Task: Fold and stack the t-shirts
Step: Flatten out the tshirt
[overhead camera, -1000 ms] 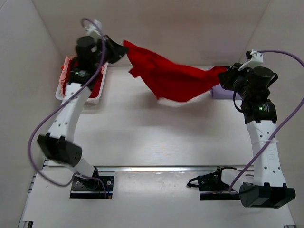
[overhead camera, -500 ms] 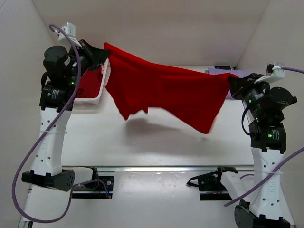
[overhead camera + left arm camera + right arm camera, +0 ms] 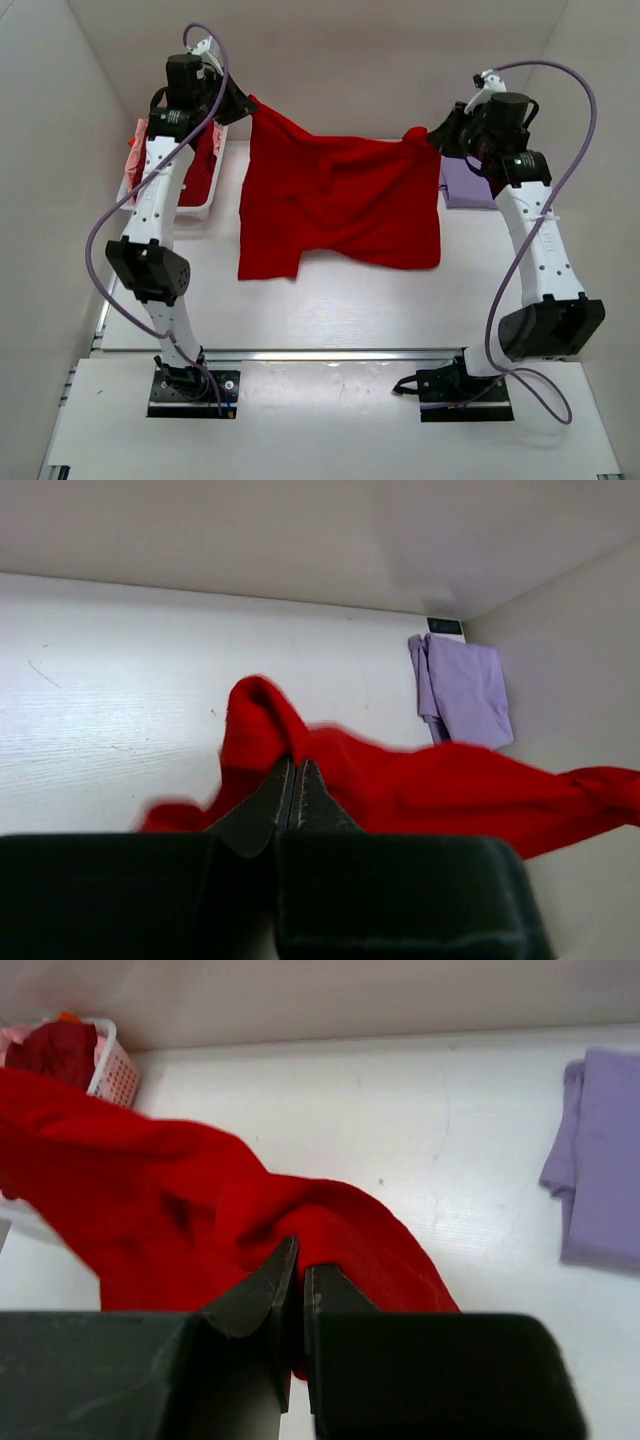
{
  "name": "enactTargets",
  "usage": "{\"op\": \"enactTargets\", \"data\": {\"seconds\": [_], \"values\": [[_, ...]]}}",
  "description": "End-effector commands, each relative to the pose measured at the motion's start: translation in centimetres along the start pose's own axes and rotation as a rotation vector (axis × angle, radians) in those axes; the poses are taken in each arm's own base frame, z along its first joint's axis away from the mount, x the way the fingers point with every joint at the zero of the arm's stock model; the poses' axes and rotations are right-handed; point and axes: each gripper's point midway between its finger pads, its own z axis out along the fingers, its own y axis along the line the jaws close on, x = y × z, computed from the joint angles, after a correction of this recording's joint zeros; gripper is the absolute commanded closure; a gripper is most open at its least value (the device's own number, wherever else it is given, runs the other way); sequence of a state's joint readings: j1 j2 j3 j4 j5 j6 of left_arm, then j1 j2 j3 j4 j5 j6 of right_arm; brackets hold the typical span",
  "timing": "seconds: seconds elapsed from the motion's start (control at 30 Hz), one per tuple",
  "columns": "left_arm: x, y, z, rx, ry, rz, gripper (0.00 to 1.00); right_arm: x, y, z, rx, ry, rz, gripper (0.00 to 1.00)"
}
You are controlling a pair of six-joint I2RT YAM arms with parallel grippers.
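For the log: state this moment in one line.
left hand: shut on red shirt | right hand: same | red shirt: spread between hands | lavender shirt: folded on table

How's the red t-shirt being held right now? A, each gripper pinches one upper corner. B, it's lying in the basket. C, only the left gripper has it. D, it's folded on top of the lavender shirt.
A: the left gripper and the right gripper are each shut on a bunch of red cloth, and the top view shows the red t-shirt spread open between them.
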State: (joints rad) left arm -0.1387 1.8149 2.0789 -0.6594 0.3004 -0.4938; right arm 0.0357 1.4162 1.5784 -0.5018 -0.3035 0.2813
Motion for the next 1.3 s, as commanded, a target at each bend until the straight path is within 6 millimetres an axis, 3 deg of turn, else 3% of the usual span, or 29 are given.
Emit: {"op": "enactTargets", "data": {"seconds": [0.0,0.03,0.07,0.1,0.13,0.17,0.2,0.23,0.3,0.33,0.37,0.4,0.43,0.5,0.53,0.57,0.6,0.63,0.67,0.7,0.8,0.9,1.13,1.27], "values": [[-6.5,-3.5,-4.0,0.075,-0.131,0.064,1.00,-9.0,3.4,-3.9,0.001,-0.232,-0.128,1.00],[-8.4,-3.5,-5.5,0.074,-0.180,0.068,1.00,-10.0,3.8,-4.7,0.002,-0.263,-0.139,1.00],[-8.6,-3.7,-6.2,0.085,-0.186,0.062,1.00,-10.9,4.1,-5.4,0.005,-0.290,-0.142,1.00],[-9.6,-4.2,-8.2,0.100,-0.226,0.071,1.00,-11.3,4.5,-6.2,-0.011,-0.300,-0.147,1.00],[-9.5,-4.1,-9.2,0.104,-0.239,0.071,1.00,-11.3,4.2,-6.7,-0.017,-0.302,-0.137,1.00],[-8.2,-3.0,-8.8,0.084,-0.210,0.056,1.00,-11.0,4.0,-6.6,-0.015,-0.295,-0.124,1.00],[-8.6,-3.9,-10.5,0.102,-0.250,0.076,1.00,-10.3,4.0,-6.6,-0.026,-0.283,-0.116,1.00],[-7.3,-3.6,-11.0,0.098,-0.239,0.074,1.00,-9.4,3.2,-6.2,-0.007,-0.261,-0.112,1.00],[-2.9,-1.2,-10.0,0.049,-0.160,0.051,1.00,-6.0,2.4,-5.5,-0.001,-0.195,-0.097,1.00],[-2.2,-1.6,-10.8,0.057,-0.171,0.064,1.00,-3.6,1.9,-5.0,-0.002,-0.149,-0.080,1.00],[0.7,0.4,-9.4,0.020,-0.111,0.039,1.00,-2.3,1.5,-4.8,0.003,-0.124,-0.061,0.99],[1.9,0.9,-9.7,0.011,-0.101,0.034,1.00,0.6,0.7,-4.1,0.010,-0.069,-0.041,1.00],[4.9,2.9,-8.7,-0.017,-0.037,0.008,1.00,2.2,0.9,-4.1,0.000,-0.043,-0.026,1.00],[11.0,6.4,-7.5,-0.076,0.083,-0.041,1.00,8.7,-0.6,-3.7,0.042,0.080,0.040,1.00],[12.1,7.1,-7.2,-0.082,0.107,-0.043,0.90,10.2,-1.3,-3.6,0.058,0.109,0.061,0.99],[14.8,8.7,-6.7,-0.109,0.170,-0.068,0.67,13.0,-1.8,-3.8,0.080,0.166,0.094,1.00],[17.2,9.9,-6.3,-0.122,0.223,-0.083,0.58,15.7,-2.7,-4.0,0.114,0.217,0.127,0.92],[18.5,10.7,-6.2,-0.134,0.254,-0.099,0.52,16.5,-3.2,-4.5,0.141,0.225,0.143,0.82],[20.3,11.6,-6.1,-0.142,0.281,-0.111,0.49,18.7,-4.2,-4.7,0.175,0.264,0.184,0.63],[22.0,12.1,-6.1,-0.141,0.309,-0.123,0.47,20.2,-4.8,-5.2,0.200,0.286,0.218,0.56],[25.4,13.2,-6.8,-0.164,0.367,-0.128,0.42,22.1,-7.0,-6.3,0.250,0.296,0.268,0.46],[28.9,13.0,-7.9,-0.160,0.424,-0.119,0.40,22.4,-8.5,-6.5,0.270,0.295,0.270,0.37],[34.5,11.3,-8.9,-0.113,0.515,-0.139,0.36,24.1,-7.2,-2.9,0.247,0.415,0.101,0.30],[35.9,10.8,-9.0,-0.124,0.567,-0.096,0.38,25.1,-6.7,-0.7,0.289,0.494,-0.002,0.40]]}}
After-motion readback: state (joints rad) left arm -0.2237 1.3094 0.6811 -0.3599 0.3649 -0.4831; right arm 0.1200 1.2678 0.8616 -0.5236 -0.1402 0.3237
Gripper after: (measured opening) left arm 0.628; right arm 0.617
